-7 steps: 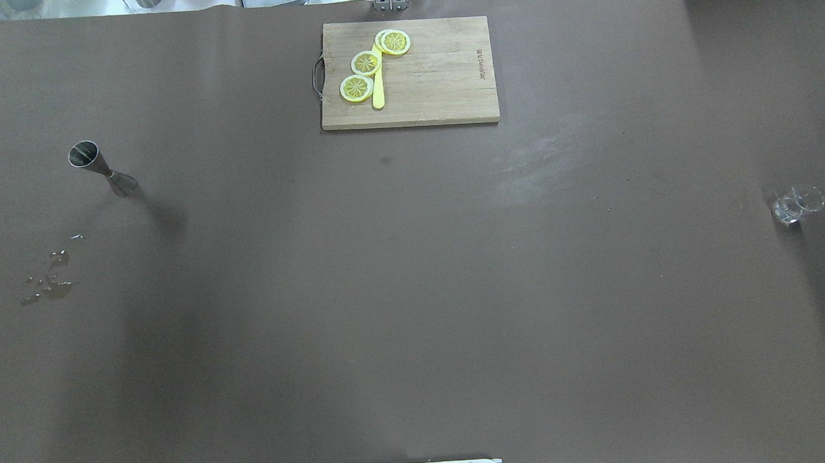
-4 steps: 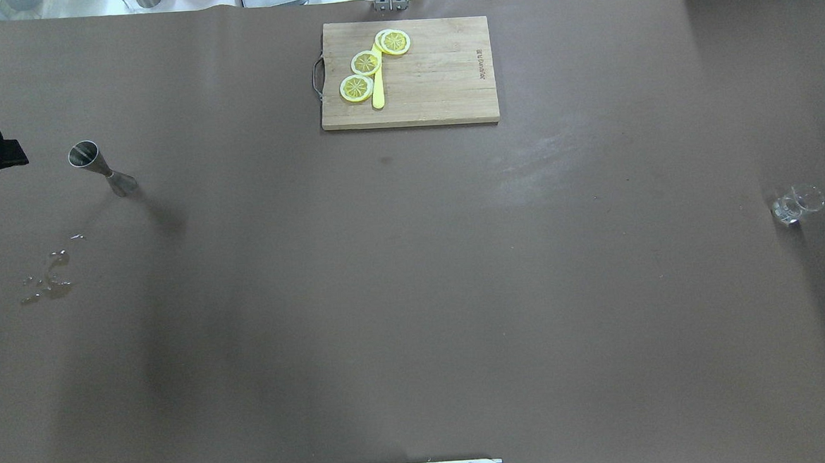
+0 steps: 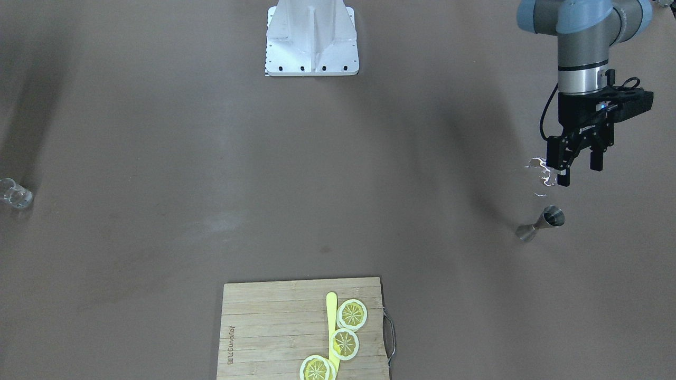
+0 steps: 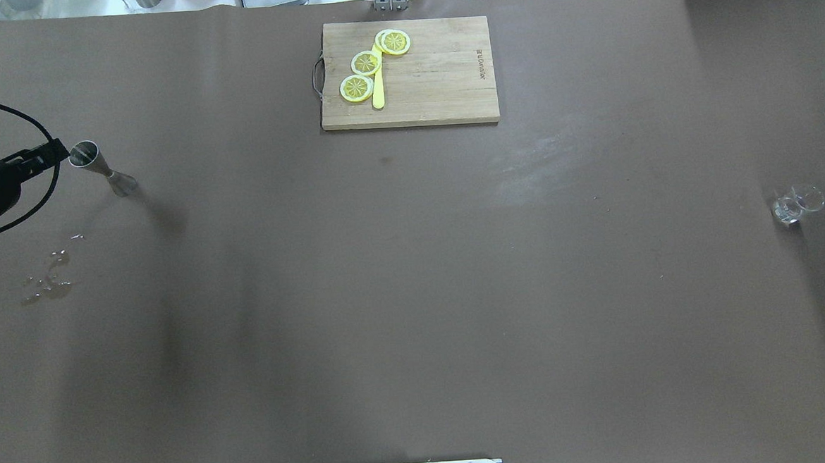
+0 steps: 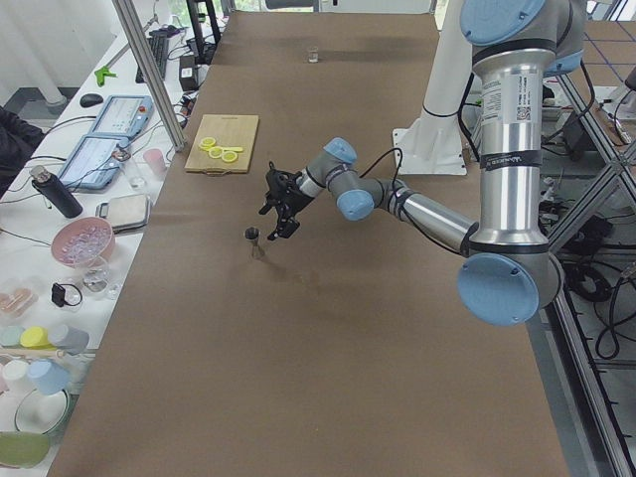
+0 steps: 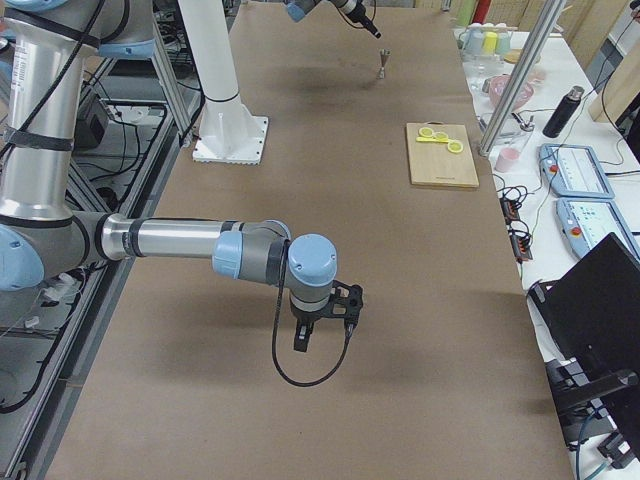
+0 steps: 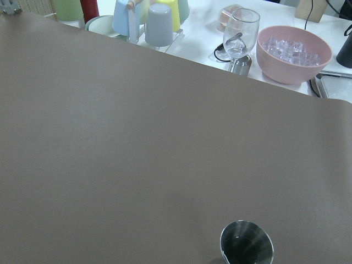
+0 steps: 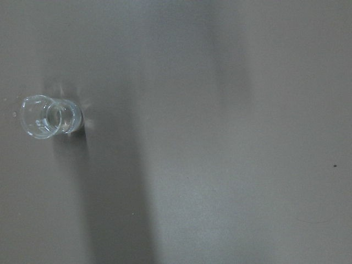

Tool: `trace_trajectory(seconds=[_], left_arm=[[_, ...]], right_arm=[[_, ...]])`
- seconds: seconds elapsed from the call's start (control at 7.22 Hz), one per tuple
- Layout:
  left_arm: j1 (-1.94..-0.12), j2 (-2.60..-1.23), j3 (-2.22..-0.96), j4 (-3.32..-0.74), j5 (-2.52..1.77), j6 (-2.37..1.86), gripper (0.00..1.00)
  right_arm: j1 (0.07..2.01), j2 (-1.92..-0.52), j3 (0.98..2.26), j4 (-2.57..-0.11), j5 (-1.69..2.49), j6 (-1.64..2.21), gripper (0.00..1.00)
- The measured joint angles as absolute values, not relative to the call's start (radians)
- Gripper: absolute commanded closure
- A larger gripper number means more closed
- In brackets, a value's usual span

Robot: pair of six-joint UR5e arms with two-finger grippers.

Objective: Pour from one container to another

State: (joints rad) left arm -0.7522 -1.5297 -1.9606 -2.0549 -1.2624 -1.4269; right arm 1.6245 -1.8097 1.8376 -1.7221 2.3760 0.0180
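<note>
Jaws of the left gripper gape empty beside the steel hourglass jigger, upright well left of the wooden cutting board; likely light, slick, best pinched at its waist. Right gripper: cannot tell; fragile clear glass far right of the board

A small clear glass stands upright on the brown table

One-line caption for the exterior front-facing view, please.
Open left end effector hovers near the upright steel jigger; small glass stands far across the table.
</note>
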Motion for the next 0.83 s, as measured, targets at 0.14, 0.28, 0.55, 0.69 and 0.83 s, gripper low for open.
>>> trace_trajectory(seconds=[0.14, 0.28, 0.55, 0.69, 0.83], left_arm=[[-0.742, -1.565, -1.928, -2.052, -1.213, -1.432, 0.03], [-0.735, -1.594, -1.895, -2.050, -1.160, -1.443, 0.03], [-0.709, -1.658, -1.793, -2.049, -1.022, -1.503, 0.03], [-0.696, -1.691, -1.741, -2.048, -0.963, -1.527, 0.03], [-0.678, -1.710, -1.704, -2.048, -0.909, -1.551, 0.03]], right_arm=[[1.625, -1.809, 1.838, -1.721, 2.375, 0.020, 0.00], [1.625, -1.810, 1.837, -1.722, 2.374, 0.020, 0.00], [1.624, -1.809, 1.829, -1.721, 2.368, 0.020, 0.00], [1.624, -1.805, 1.817, -1.718, 2.368, 0.020, 0.00], [1.623, -1.802, 1.804, -1.692, 2.368, 0.021, 0.00]])
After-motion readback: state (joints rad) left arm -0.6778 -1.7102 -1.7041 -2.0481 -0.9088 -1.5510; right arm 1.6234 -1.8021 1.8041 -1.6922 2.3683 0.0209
